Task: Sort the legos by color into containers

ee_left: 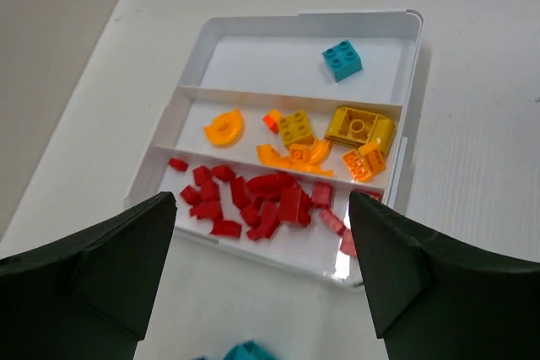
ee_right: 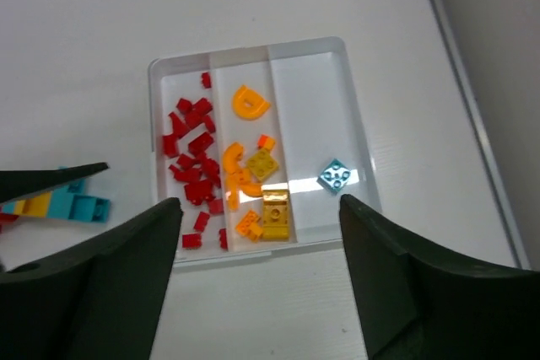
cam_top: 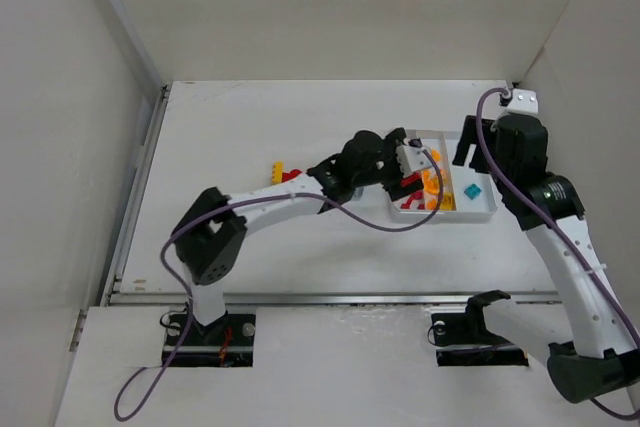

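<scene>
Looking down from above, we see the white surface (cam_top: 250, 127) carrying everything. The left arm (cam_top: 270, 202) stretches across it toward the far right, and the right arm (cam_top: 570, 237) reaches up along the right side. The tray (ee_right: 308, 107), white and shallow, with thin walls splitting it into three narrow compartments side by side, lies at the far right of the surface, and both arms end at it. Our left gripper (ee_left: 261, 208) hangs above the tray's red side, its jaws spread wide with nothing between them. Our right gripper (ee_right: 260, 204) hangs by the tray too, its jaws just as wide apart and holding nothing. Inside the tray, the red legos (ee_left: 253, 200) lie heaped in one outer compartment. The orange and yellow legos (ee_left: 337, 132) are scattered along the middle compartment. Outside the tray, on its red side, a joined row (ee_right: 63, 202) of cyan and yellow pieces rests on the surface, partly hidden behind a dark finger in the right wrist view. A single cyan brick (ee_left: 342, 60) sits alone, studs up, in the other outer compartment.
</scene>
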You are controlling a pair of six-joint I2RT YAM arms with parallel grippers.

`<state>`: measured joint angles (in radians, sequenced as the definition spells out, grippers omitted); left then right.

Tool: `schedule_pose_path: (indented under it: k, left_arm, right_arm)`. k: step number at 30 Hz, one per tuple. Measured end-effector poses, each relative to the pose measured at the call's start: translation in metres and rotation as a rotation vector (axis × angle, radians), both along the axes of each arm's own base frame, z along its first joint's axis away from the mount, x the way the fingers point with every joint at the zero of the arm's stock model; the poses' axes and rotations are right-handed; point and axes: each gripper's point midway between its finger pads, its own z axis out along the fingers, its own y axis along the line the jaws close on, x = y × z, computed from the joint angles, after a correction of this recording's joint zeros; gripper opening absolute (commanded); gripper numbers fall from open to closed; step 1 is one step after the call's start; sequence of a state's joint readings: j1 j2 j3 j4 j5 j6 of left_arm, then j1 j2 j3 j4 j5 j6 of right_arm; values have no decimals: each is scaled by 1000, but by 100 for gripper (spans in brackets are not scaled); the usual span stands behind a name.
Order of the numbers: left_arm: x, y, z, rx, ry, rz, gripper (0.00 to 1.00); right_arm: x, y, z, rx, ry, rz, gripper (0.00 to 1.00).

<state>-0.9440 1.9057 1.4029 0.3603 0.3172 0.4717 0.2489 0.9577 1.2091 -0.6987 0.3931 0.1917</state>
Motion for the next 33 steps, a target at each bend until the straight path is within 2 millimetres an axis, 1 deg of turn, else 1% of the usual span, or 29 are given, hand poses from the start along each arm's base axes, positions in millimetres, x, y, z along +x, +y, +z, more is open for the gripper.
schedule_pose_path:
  k: [1,2,4,6,7,8,10,14,16,17,20,21,22,24,27,30,33]
  left_arm:
    - [-3,15,12,-1,-11,30,81]
    - [-5,27,22,-1,-18,54,81]
    - [-6,54,38,1,-34,118,81]
    - [-8,84,39,31,-30,187,81]
    - [-10,98,36,49,-23,218,81]
    - [-12,112,29,75,-10,249,81]
    - [-17,138,8,137,29,300,81]
    - [-32,175,-39,254,119,366,81]
    - [-42,190,-57,302,145,372,81]
    - [-46,196,-62,320,150,373,81]
    - [-50,217,-67,333,144,366,77]
    - [-46,226,-67,331,138,375,75]
    - [-42,235,-67,325,132,381,75]
    - [-32,259,-70,329,124,415,73]
    - [-20,286,-78,334,122,446,73]
    - [-19,301,-91,324,162,462,76]
    - [-16,305,-90,291,188,455,77]
  right_arm:
    - [3,6,-2,16,8,27,97]
    - [6,13,-6,34,20,52,100]
    - [13,28,-14,69,48,114,100]
    - [19,42,-22,111,73,164,100]
    - [22,49,-27,132,87,187,100]
    - [25,55,-31,150,100,205,100]
    - [29,64,-40,182,126,231,100]
    - [36,82,-49,221,148,278,100]
    - [42,94,-53,233,156,315,100]
    - [45,102,-57,232,169,337,100]
    - [57,127,-80,191,237,424,100]
    - [59,132,-85,177,253,446,100]
    - [62,139,-92,150,276,482,100]
    - [68,152,-104,107,312,544,100]
    - [72,164,-112,49,334,641,100]
    - [71,171,-115,-25,324,750,100]
    - [71,181,-122,-127,310,887,100]
